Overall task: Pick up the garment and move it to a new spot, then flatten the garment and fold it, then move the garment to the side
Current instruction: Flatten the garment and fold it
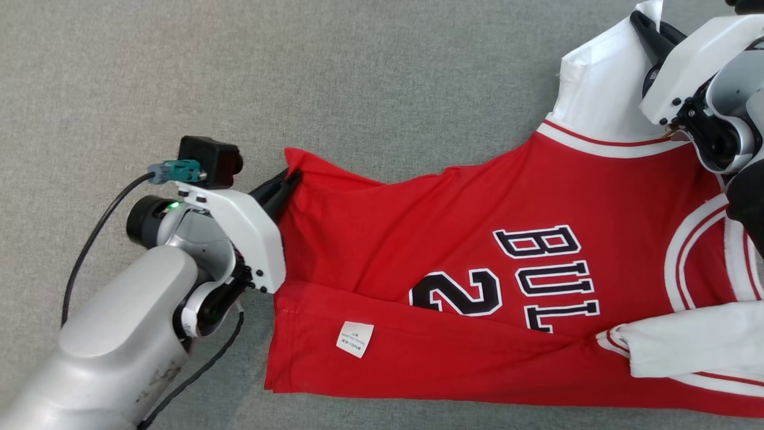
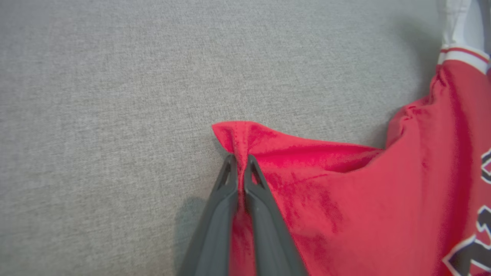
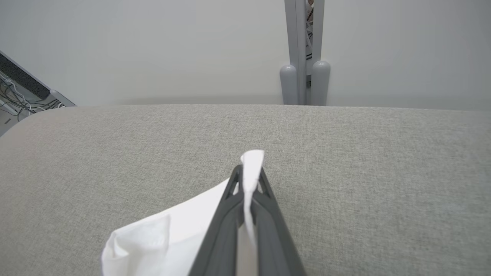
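Observation:
The garment point(image 1: 453, 251) is a red basketball jersey with white sleeves, black lettering and a white label, spread across the grey cloth surface. My left gripper point(image 1: 291, 177) is shut on the garment's red hem corner at its left end; in the left wrist view the fingers point(image 2: 230, 180) pinch a bunched fold of red cloth point(image 2: 245, 142). My right gripper point(image 1: 637, 21) is at the top right, shut on the white sleeve point(image 1: 603, 83). In the right wrist view the fingers point(image 3: 264, 199) clamp a white edge point(image 3: 251, 165), which sticks up between them.
The grey fabric surface point(image 1: 239, 71) stretches wide to the left and far side. A black cable point(image 1: 89, 239) loops beside my left arm. Beyond the surface's far edge stand a pale wall and a grey post point(image 3: 305, 53), with cables at the left point(image 3: 15, 92).

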